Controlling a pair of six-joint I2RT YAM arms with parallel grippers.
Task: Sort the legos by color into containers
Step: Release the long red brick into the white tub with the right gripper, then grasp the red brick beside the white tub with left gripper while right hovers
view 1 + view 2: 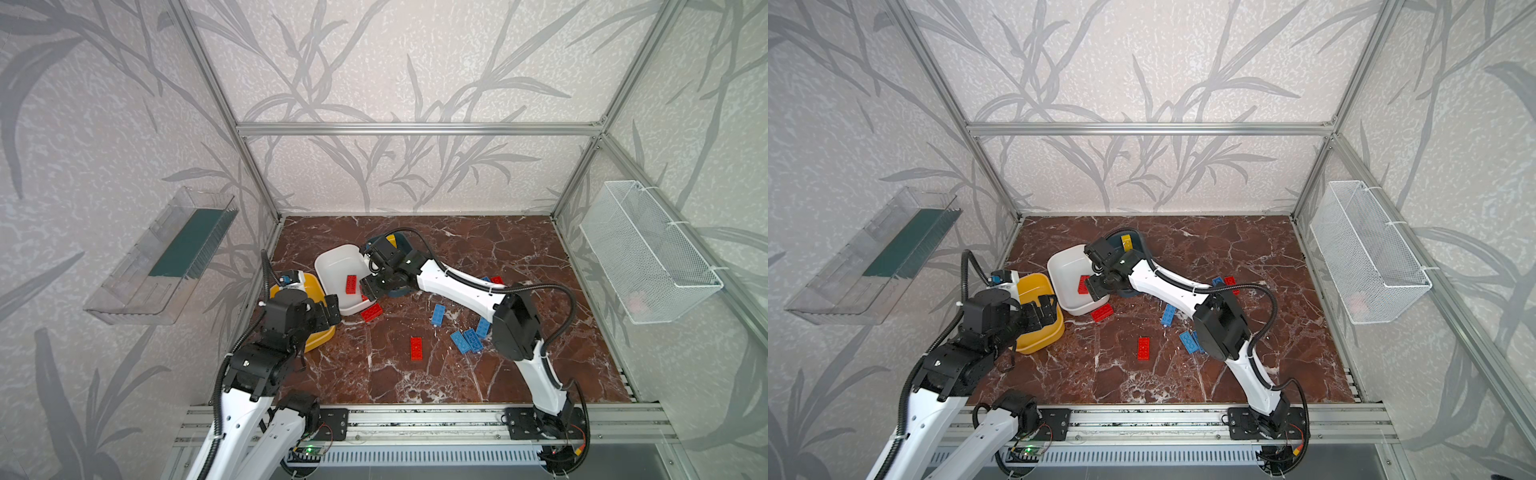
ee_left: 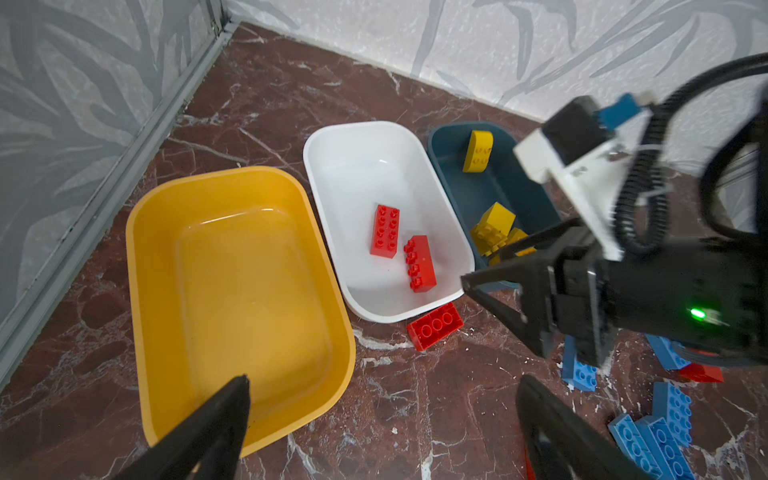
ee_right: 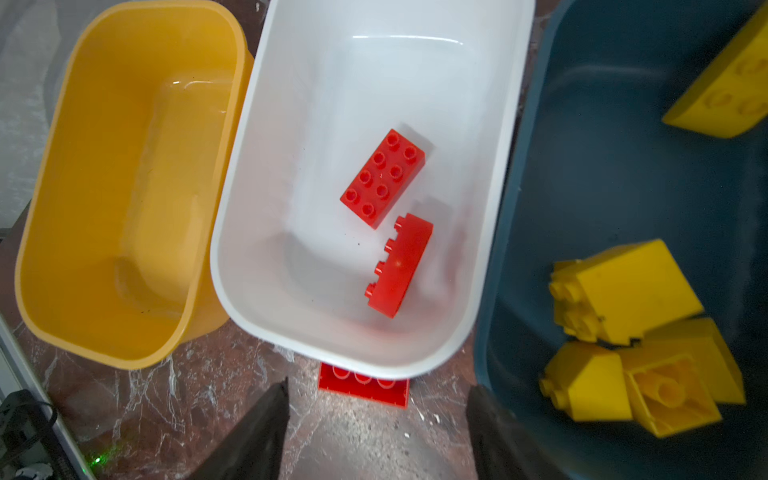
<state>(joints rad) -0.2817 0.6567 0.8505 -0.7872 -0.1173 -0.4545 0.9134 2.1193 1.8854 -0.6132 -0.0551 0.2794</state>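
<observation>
Right gripper [image 3: 378, 388] is hovering, jaws parted and empty, by the rim of the white tub [image 3: 291, 124], where two red legos [image 3: 384, 178] are lying. Left gripper [image 2: 384, 380] is hanging wide open over the edge of the yellow tub [image 2: 232, 270]; yellow legos [image 2: 492, 228] are sitting in the teal tub [image 2: 453, 183].

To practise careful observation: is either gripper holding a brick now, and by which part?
Nothing is held. Both the left gripper and the right gripper are open and empty; two red bricks lie loose in the white tub.
</observation>
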